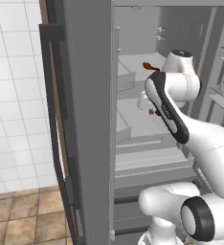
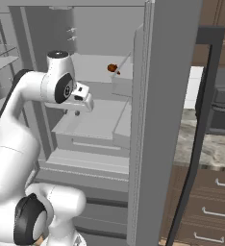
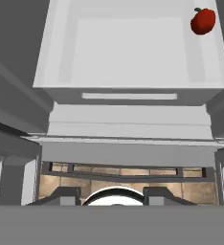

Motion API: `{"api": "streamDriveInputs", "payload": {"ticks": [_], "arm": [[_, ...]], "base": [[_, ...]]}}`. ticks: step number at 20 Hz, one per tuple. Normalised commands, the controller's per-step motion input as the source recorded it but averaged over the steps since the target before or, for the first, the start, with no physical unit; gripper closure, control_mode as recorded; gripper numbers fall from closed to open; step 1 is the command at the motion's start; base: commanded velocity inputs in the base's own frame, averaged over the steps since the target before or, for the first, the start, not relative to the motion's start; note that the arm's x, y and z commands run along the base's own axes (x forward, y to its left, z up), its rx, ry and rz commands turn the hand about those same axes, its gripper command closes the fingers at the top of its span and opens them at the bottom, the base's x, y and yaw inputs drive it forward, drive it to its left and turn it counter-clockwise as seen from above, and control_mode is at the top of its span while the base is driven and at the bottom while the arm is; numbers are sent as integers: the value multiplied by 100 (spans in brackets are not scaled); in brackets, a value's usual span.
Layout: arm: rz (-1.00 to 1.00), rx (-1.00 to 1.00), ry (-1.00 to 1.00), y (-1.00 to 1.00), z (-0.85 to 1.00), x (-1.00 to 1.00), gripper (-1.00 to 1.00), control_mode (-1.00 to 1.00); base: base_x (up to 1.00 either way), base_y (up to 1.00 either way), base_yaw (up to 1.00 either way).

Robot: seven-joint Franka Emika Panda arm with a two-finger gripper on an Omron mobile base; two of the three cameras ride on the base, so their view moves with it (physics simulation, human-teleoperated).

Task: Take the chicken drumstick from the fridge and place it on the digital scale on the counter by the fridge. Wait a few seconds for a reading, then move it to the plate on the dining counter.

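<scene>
From the left base view, my gripper [image 1: 153, 112] is inside the fridge [image 1: 90, 119], open, holding nothing; the chicken drumstick [image 1: 150, 66] lies on the far shelf. Right base view: drumstick apart from me. Hand view: drawer [image 3: 133, 52], red fruit [image 3: 203, 21].

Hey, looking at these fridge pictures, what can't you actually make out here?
- The chicken drumstick: left base view, small and orange-brown, in plain view beside the arm; its fine detail is unreadable.
- The gripper: in both base views the hand's own body covers the fingers.
- The fridge door: right base view, it blocks part of the counter behind.
</scene>
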Motion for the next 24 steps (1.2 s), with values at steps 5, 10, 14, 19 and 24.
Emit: {"api": "streamDriveInputs", "payload": {"ticks": [5,10,14,19,24], "arm": [[-3,0,0,-33,-3,34,-100,-100],[-5,0,-4,-60,21,80,-100,-100],[-1,0,-9,-35,38,76,-100,-100],[0,0,-20,-5,71,40,-100,-100],[0,-1,-31,0,48,11,-100,-100]], "base": [[0,0,0],[0,0,0],[0,0,0],[0,0,0],[0,0,0]]}}
